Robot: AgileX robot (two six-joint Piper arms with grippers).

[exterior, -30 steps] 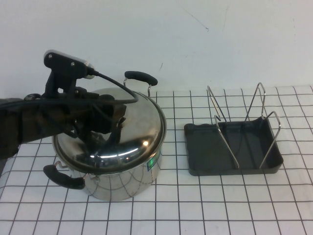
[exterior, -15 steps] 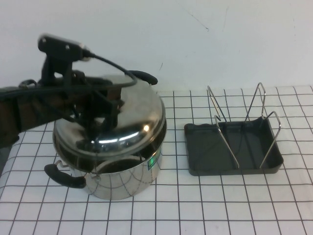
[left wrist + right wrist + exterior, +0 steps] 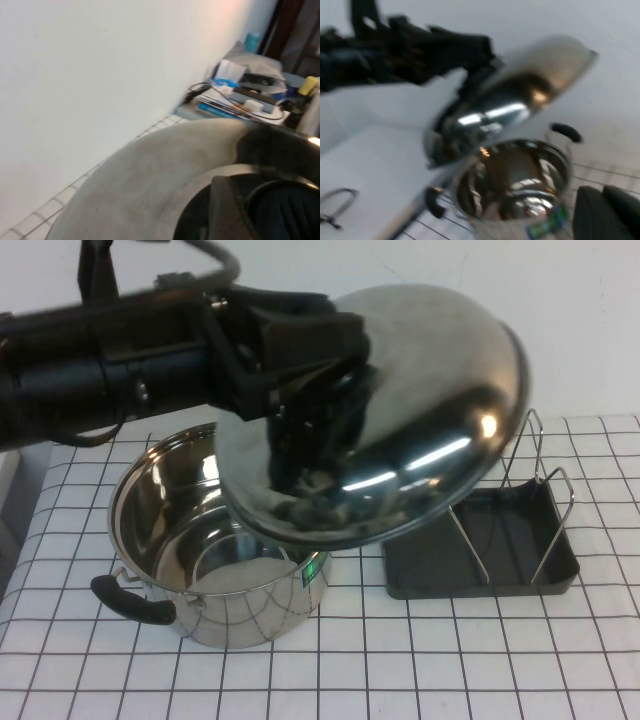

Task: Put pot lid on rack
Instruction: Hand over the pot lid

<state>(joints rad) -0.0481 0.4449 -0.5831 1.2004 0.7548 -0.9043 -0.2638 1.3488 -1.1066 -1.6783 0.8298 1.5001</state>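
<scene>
The shiny domed pot lid [image 3: 430, 410] hangs tilted in the air above the pot and the left end of the rack. My left gripper [image 3: 322, 408] is shut on its black knob [image 3: 286, 209], and one finger [image 3: 226, 212] lies against the knob in the left wrist view. The right wrist view shows the raised lid [image 3: 520, 95] over the pot. The rack [image 3: 480, 586], a dark grey tray with upright wire loops [image 3: 555, 522], sits on the table to the right, partly hidden behind the lid. My right gripper [image 3: 606, 216] is shut, holds nothing, and stays out of the high view.
The deep steel pot [image 3: 165, 505] stands uncovered at the left on the checked cloth, with a black handle [image 3: 130, 600] at its front. My left arm [image 3: 100, 370] reaches in from the left above it. A white wall rises behind the table.
The left gripper has closed on the knob and lifted the lid off the pot, carrying it up and to the right and tilting it. The pot now stands uncovered.
</scene>
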